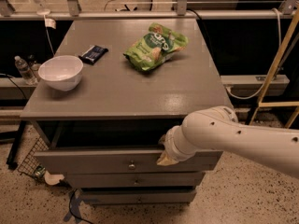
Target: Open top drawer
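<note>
The top drawer (93, 161) is the wide grey front just under the tabletop, with a small round metal knob (132, 165) at its centre. It stands pulled out a little, and a dark gap shows between it and the tabletop. My gripper (166, 158) is at the drawer front's upper edge, just right of the knob, at the end of my white arm (233, 136), which reaches in from the right. Its tip touches or hooks the front panel.
On the grey cabinet top (117, 97) lie a white bowl (60, 72), a dark packet (93, 53) and a green chip bag (156, 45). Two narrower drawer fronts (135, 180) sit below. A wire basket (30, 164) is at floor left, a yellow frame (280, 69) at right.
</note>
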